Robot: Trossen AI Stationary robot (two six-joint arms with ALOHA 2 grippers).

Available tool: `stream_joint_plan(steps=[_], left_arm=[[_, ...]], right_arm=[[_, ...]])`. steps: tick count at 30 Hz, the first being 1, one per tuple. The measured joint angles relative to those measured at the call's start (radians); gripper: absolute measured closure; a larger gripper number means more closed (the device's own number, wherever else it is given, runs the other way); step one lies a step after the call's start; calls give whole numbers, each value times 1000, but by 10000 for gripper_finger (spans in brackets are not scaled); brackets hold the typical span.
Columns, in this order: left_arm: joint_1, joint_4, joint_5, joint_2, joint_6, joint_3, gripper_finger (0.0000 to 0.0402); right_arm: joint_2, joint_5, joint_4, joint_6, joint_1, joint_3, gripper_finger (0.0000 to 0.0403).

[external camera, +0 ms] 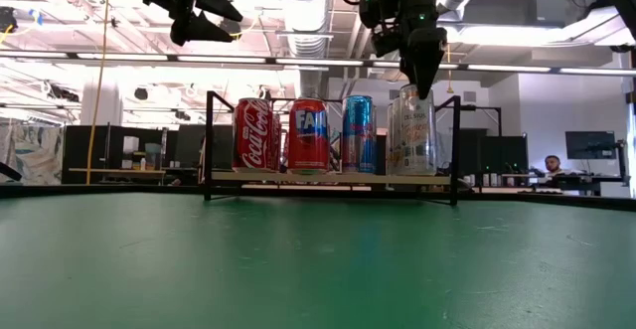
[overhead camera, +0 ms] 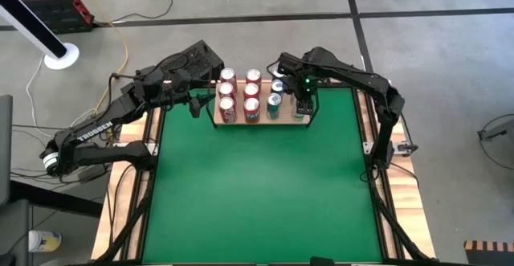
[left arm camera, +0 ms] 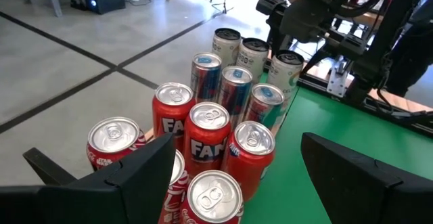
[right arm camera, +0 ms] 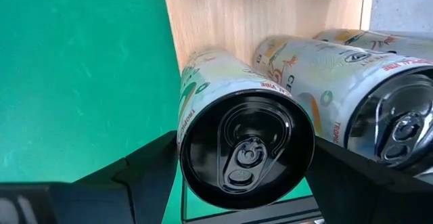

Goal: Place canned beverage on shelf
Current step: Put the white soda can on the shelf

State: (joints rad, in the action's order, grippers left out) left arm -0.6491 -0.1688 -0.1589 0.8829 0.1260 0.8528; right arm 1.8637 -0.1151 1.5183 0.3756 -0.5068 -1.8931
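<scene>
My right gripper (overhead camera: 303, 104) hangs straight over the shelf (overhead camera: 299, 122) at the table's 12 o'clock edge, above the shelf's 3 o'clock end. In the right wrist view its fingers (right arm camera: 145, 176) stand spread on either side of a pale can (right arm camera: 243, 139) with a dark lid, which sits between them, upright on the light wood. I cannot tell whether the pads actually touch its wall. In the low view that gripper comes down from above onto the top of the pale can (external camera: 412, 130), the last in the front row, at 3 o'clock of the blue can (external camera: 359, 135). The red Fanta can (external camera: 308, 136) and the Coca-Cola can (external camera: 255, 135) fill the row toward 9 o'clock. More pale cans (right arm camera: 365, 82) stand just behind it.

My left gripper (overhead camera: 195, 104) waits off the shelf's 9 o'clock end, raised, its fingers (left arm camera: 128, 176) wide apart and holding nothing, looking over the red cans (left arm camera: 206, 139).
</scene>
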Motion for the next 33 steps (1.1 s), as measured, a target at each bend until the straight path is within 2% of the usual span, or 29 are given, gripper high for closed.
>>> stream_joint_plan(steps=[26, 33], left_arm=[[-1, 0, -12, 0, 2, 0, 98], [-1, 1, -12, 0, 2, 0, 98]], right_arm=[[0, 14, -9, 13, 0, 0, 80], [0, -5, -6, 7, 0, 0, 52]])
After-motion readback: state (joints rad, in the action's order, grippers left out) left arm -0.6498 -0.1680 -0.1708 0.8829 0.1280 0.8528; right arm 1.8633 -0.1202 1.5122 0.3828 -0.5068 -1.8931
